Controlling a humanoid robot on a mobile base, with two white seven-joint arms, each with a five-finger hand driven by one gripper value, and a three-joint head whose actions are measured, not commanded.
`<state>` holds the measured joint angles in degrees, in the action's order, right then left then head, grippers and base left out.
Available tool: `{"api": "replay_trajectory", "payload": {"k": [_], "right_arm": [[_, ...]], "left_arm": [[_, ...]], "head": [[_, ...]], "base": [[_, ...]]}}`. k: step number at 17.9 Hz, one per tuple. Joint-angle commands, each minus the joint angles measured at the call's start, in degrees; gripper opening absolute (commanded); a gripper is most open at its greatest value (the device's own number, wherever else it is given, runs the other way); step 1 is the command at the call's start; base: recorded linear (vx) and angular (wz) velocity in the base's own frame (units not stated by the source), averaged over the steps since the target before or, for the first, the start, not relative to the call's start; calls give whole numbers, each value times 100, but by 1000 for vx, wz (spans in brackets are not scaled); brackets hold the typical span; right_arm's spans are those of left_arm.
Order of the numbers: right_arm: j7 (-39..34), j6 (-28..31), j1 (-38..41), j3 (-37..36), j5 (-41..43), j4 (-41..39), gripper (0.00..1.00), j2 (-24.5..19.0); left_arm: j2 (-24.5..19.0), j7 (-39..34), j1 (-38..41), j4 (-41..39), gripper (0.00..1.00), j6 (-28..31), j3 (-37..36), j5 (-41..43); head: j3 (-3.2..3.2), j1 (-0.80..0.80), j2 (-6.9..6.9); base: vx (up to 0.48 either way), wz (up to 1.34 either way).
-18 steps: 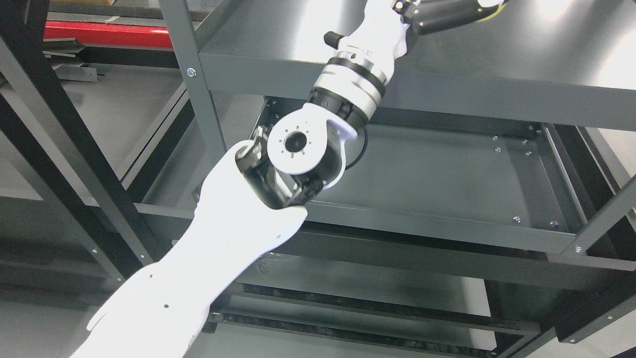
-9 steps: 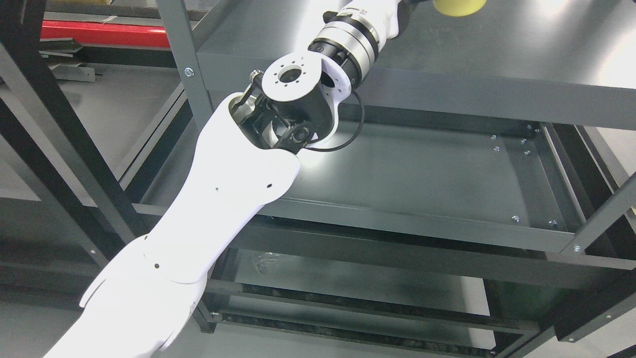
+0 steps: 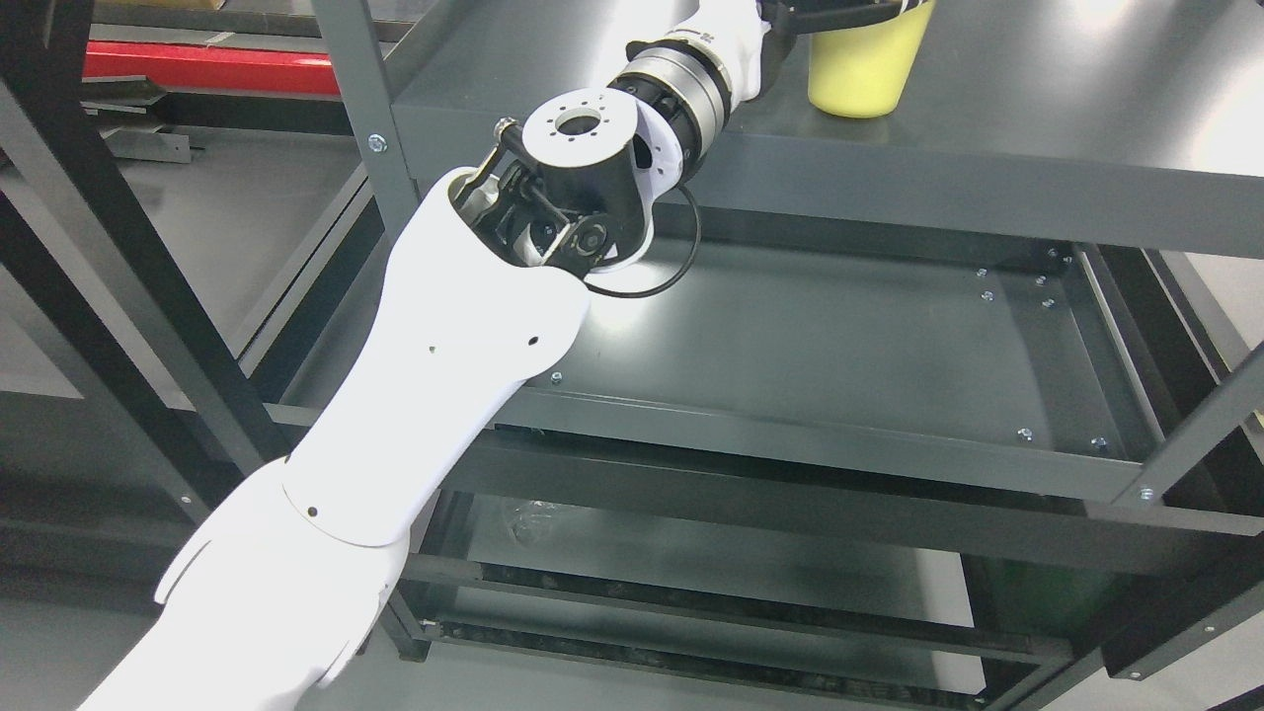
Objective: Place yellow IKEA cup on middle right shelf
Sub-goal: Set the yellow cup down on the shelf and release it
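Yellow cup [image 3: 855, 69]: upright, long axis vertical, narrow base set on the shelf [image 3: 1037, 128], top of frame.
Left hand [image 3: 839, 8]: open, next to the cup.

This looks like a workshop or robotics lab rather than a home. A dark grey metal shelving unit [image 3: 987, 188] with bolted uprights and bare steel shelves fills the view, its lower tray [image 3: 839, 346] showing exposed screw heads. More dark metal frames [image 3: 118, 276] stand to the left over a plain grey floor [image 3: 237, 217], and a red metal beam [image 3: 207, 67] lies beyond them. Hard overhead light glares off the steel surfaces
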<state>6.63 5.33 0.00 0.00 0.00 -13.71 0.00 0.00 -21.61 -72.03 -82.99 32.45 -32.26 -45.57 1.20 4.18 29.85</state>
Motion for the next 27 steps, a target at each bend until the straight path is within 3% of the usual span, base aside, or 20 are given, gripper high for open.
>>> {"api": "replay_trajectory", "payload": {"k": [1, 12, 18, 24, 27], "right_arm": [[5, 4, 79, 97, 141, 0, 99, 100], [5, 4, 79, 97, 141, 0, 99, 100], [5, 4, 79, 97, 141, 0, 99, 100], [5, 4, 79, 97, 141, 0, 99, 100], [5, 4, 79, 97, 141, 0, 99, 100]], "left_arm": [[-100, 16, -30, 169, 96, 60, 79, 57], [-100, 16, -47, -464, 99, -160, 448, 180], [-100, 86, -21, -1183, 99, -116, 659, 171], [-100, 1482, 84, -1580, 99, -125, 633, 241], [-100, 2036, 93, -1598, 99, -125, 589, 740]], "head": [[0, 0, 0], [0, 0, 0], [0, 0, 0], [0, 0, 0], [0, 0, 0]], "base": [[0, 0], [0, 0], [0, 0], [-65, 44], [-171, 60]]}}
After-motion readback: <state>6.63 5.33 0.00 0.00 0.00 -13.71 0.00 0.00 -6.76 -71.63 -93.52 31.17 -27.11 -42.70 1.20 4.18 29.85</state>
